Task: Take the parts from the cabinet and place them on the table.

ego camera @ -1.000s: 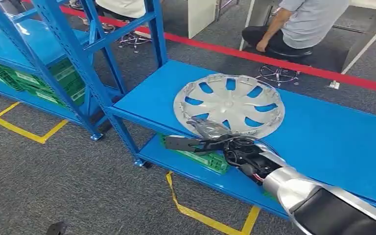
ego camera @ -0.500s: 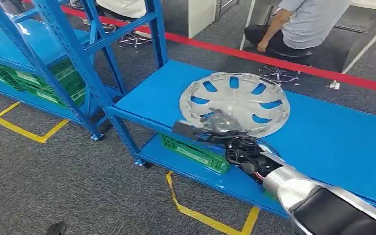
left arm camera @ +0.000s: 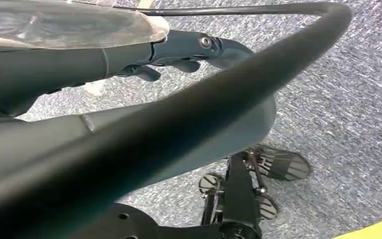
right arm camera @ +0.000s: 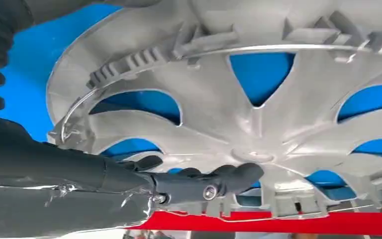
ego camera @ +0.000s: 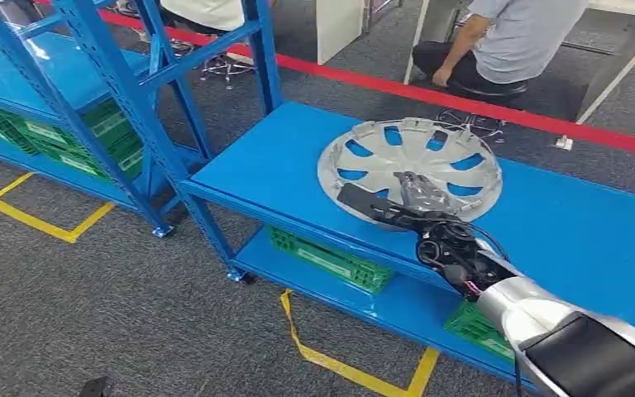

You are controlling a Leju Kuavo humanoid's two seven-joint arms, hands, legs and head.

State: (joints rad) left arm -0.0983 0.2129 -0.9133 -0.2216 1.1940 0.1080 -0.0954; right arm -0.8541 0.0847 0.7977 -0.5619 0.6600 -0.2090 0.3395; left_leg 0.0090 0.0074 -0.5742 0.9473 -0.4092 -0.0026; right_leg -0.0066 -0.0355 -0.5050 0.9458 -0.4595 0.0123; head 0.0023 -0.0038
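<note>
A silver wheel cover (ego camera: 405, 153) lies flat, inner side up, on the blue table top (ego camera: 562, 223). My right hand (ego camera: 397, 203) reaches over its near half with the fingers stretched out across the spokes. In the right wrist view the dark fingers (right arm camera: 199, 181) lie along the wheel cover (right arm camera: 258, 99), their tips at its hub, closed around nothing. My left hand (left arm camera: 179, 50) hangs over the grey carpet with its fingers loosely bent, and it holds nothing.
The blue cabinet rack (ego camera: 124, 74) stands to the left, with green crates (ego camera: 107, 132) on its lower shelf. More green crates (ego camera: 331, 260) sit under the table. A red floor line (ego camera: 463, 103) runs behind, a seated person (ego camera: 513, 33) beyond it. Yellow tape (ego camera: 331, 360) marks the carpet.
My right hand has moved from the wheel cover's near rim to above its near half. The wheel cover has slid a little farther onto the table and to the right.
</note>
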